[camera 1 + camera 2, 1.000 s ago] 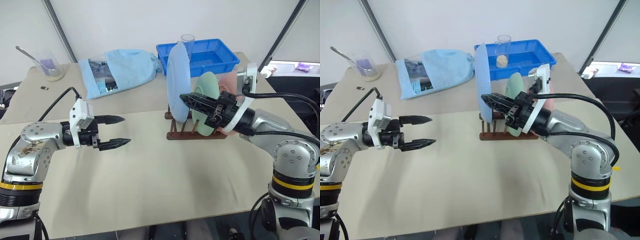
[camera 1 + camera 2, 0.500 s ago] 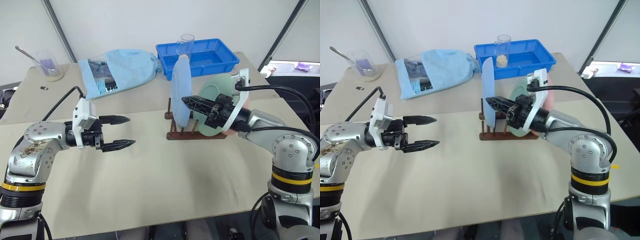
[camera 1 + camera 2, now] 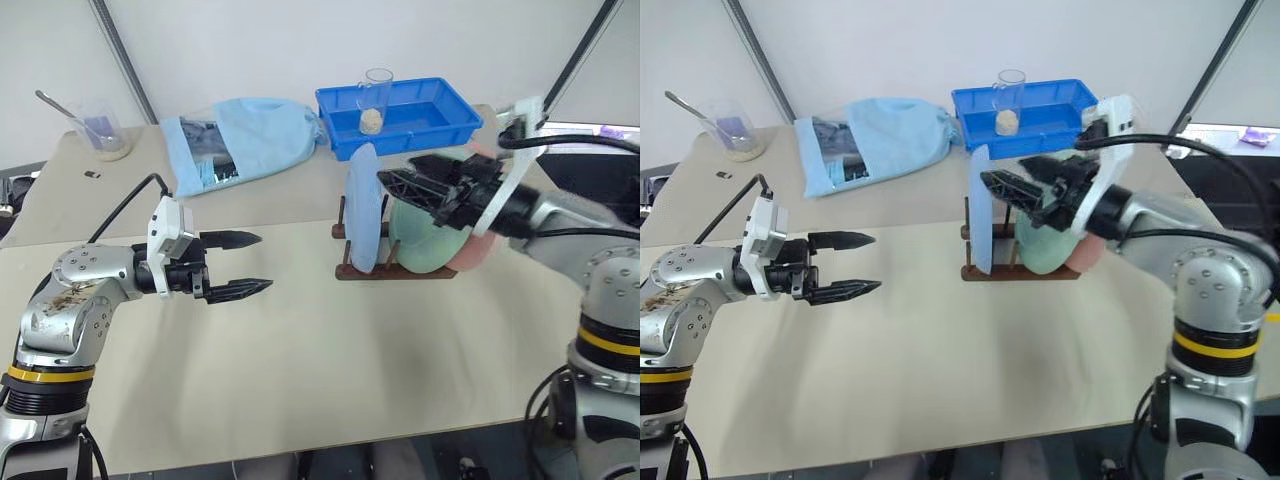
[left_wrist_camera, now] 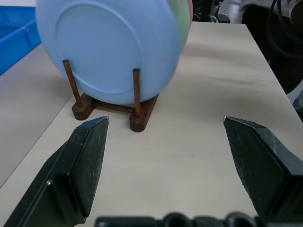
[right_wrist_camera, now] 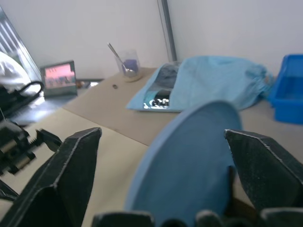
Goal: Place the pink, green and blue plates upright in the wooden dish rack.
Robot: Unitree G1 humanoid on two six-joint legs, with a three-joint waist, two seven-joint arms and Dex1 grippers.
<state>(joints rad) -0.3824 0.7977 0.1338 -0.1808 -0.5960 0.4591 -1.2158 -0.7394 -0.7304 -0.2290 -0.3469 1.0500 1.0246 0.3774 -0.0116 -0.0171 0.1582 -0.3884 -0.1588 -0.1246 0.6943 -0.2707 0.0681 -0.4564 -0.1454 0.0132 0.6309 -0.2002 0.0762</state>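
Observation:
The blue plate (image 3: 363, 222) stands upright at the left end of the wooden dish rack (image 3: 395, 271), leaning against its pegs. To the right of it stand the green plate (image 3: 425, 240) and the pink plate (image 3: 476, 256), mostly covered by the green one. My right gripper (image 3: 398, 170) hovers open just to the right of the blue plate's upper part, touching nothing. In the right wrist view the blue plate (image 5: 189, 156) lies between and beyond the spread fingers (image 5: 71, 165). My left gripper (image 3: 262, 262) is open and empty over the table, left of the rack. The left wrist view faces the blue plate (image 4: 109, 47).
A deep blue tray (image 3: 440, 112) holding a glass (image 3: 377, 95) sits behind the rack. A light blue bag (image 3: 245, 140) lies at the back centre, and a beaker with a spoon (image 3: 100, 132) stands at the far left. Bare tabletop (image 3: 300, 370) stretches in front.
My right gripper opened and let go of the blue plate, then rose and drew back to the right. The blue plate now stands in the rack. The left arm stayed put.

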